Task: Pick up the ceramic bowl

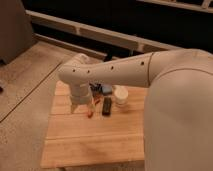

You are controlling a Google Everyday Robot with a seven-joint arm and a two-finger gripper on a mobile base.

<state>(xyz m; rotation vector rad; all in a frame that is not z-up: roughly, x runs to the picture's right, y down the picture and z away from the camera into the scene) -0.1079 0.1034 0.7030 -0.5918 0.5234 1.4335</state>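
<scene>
Pincer (98, 109) is hanging well above the wooden table (85, 145), fingers standing apart: released, nothing between them. Black spiky thing and a blue-grey block are sitting on the table just beyond the pincer, on its far side, largely hidden under the arm (115, 70). White ceramic bowl is standing just beside the block, off toward the shoulder end of the arm. Bowl is showing a white body. It is round, so it is offering no long axis to align with. Judgement: coming move is calling for a short reach forward onto the near rim.
</scene>
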